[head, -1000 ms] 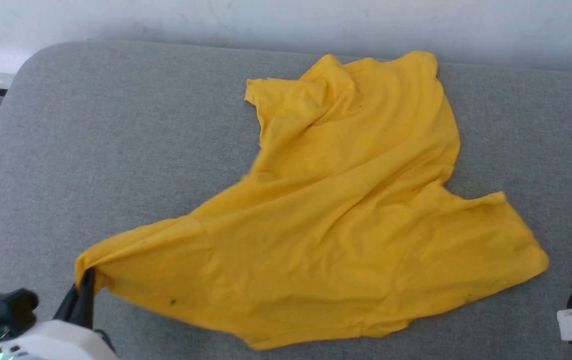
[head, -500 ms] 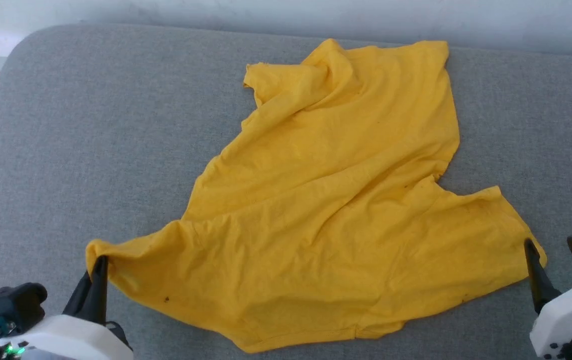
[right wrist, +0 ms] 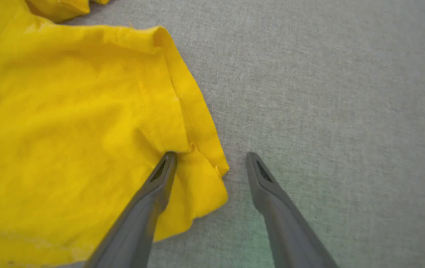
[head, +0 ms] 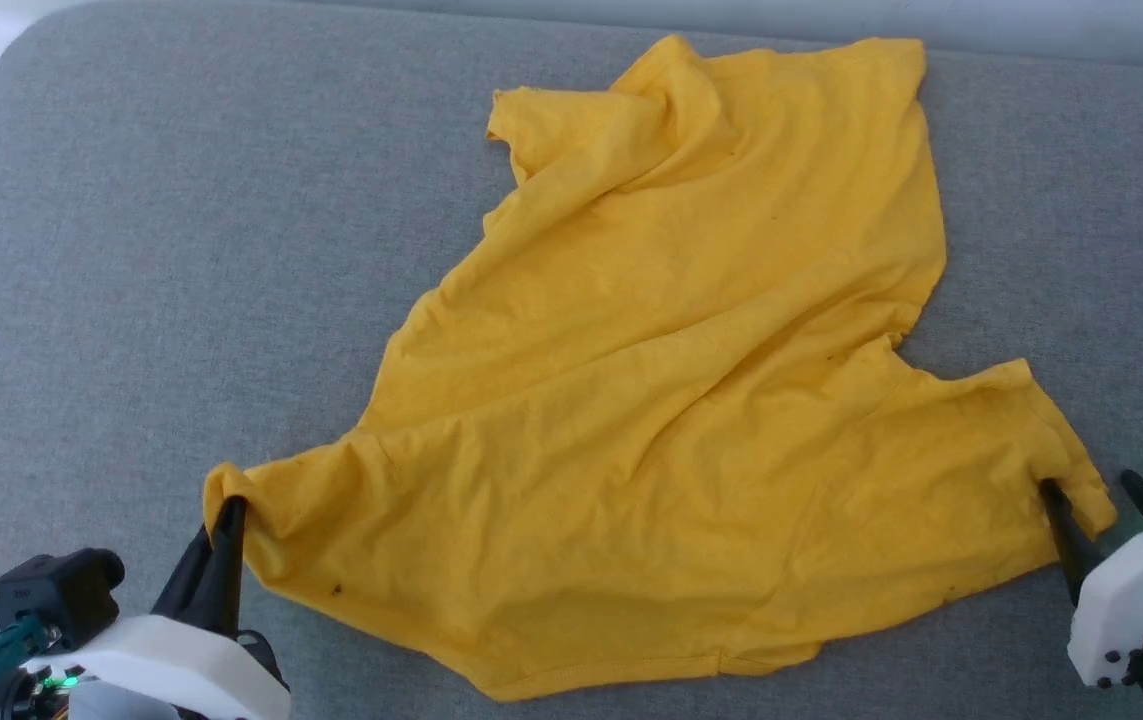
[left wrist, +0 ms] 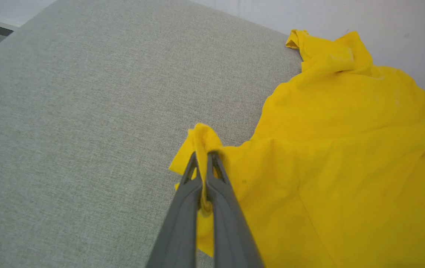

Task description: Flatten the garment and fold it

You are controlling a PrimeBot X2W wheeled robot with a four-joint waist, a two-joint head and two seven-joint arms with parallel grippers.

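Yellow, thin and creased, the shirt (head: pixel 671 400) lies crooked on a grey woven pad (head: pixel 181 250) in the head view. It is spread between the two grippers and runs away from them towards the far edge. The left gripper (head: pixel 231 510) is clenched on a bunched corner of the shirt, and the cloth puckers round its dark tips. The right gripper (head: pixel 1086 482) stands released with its long fingers apart. One tip is over the shirt's hemmed end and the other is over bare pad just outside it. A stitched hem curves along the near edge between the grippers, and a few small dark specks dot the fabric.

In the left wrist view, the left gripper's grey tapering fingers (left wrist: pixel 223 208) are pressed together. A fold of shirt (left wrist: pixel 346 149) is squeezed between them, and a bead of yellow shows in the slot lower down. The rest of the shirt spreads right of the tips and beyond them, up to a pale wall (left wrist: pixel 383 22).

In the right wrist view, the right gripper's fingers (right wrist: pixel 141 208) are spread wide. The left tip is on the shirt (right wrist: pixel 67 130) by its folded, stitched hem. The right tip is on the fine-grained pad (right wrist: pixel 327 93), just beside the hem's corner.
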